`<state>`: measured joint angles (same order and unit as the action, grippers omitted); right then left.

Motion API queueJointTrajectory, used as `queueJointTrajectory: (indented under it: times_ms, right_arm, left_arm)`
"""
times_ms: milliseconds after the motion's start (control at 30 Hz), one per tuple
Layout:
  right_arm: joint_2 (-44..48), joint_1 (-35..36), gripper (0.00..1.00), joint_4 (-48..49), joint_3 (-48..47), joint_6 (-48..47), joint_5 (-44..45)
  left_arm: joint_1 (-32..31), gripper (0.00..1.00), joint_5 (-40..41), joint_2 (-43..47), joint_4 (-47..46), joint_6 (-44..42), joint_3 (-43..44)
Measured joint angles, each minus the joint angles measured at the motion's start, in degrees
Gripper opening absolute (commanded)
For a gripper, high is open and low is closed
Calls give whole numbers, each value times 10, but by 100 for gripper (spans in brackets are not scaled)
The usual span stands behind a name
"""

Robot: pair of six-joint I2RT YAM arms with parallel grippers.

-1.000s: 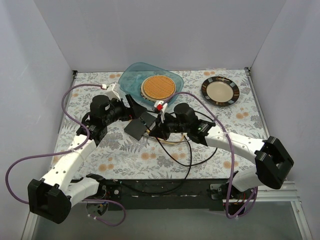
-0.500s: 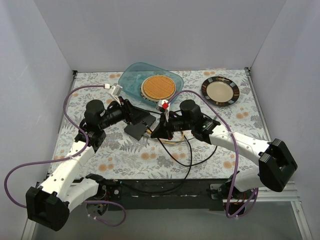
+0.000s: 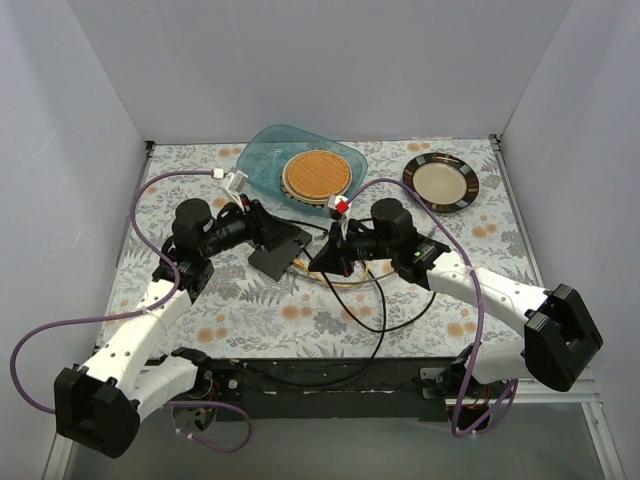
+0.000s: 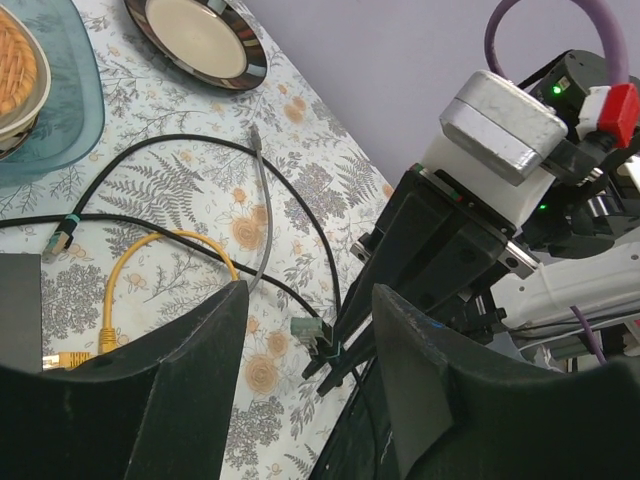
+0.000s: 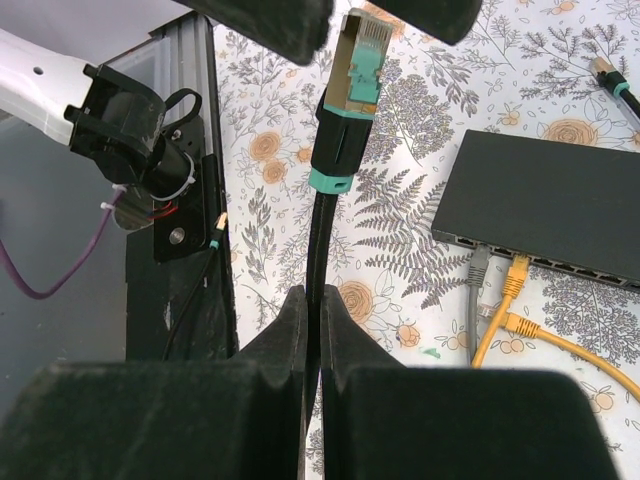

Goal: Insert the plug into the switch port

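Switch (image 3: pixel 268 262) mid-table, tray (image 3: pixel 262 165) behind it, plate (image 3: pixel 441 182) back right, cables (image 4: pixel 175 236) right of switch

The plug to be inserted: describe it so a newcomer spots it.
Near the flat black switch, the right gripper pinches a black cable. The plug caps that cable, teal-booted and unplugged; the grey plug and yellow plug sit in the switch.

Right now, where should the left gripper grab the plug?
Probably grip the plug on its boot, just behind the metal tip, pinching across its sides. The right gripper clamps the black cable below it, leaving the whole plug free, and the left gripper, jaws open, faces its tip end.
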<state>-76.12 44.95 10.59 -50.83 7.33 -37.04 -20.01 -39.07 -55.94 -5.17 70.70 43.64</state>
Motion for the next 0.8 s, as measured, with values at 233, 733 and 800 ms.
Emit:
queueJointTrajectory:
  times_ms: [233,733,800]
  right_arm:
    - [0,0,1,0,0,0,-3]
    - [23,0,73,-19,-1,3,96]
    - [32,4,74,-23,-6,4,127]
  left_arm:
    - [-9,21,-3,-19,1,1,0]
    - [-20,0,32,-38,37,25,23]
    - [-23,0,52,-44,52,28,35]
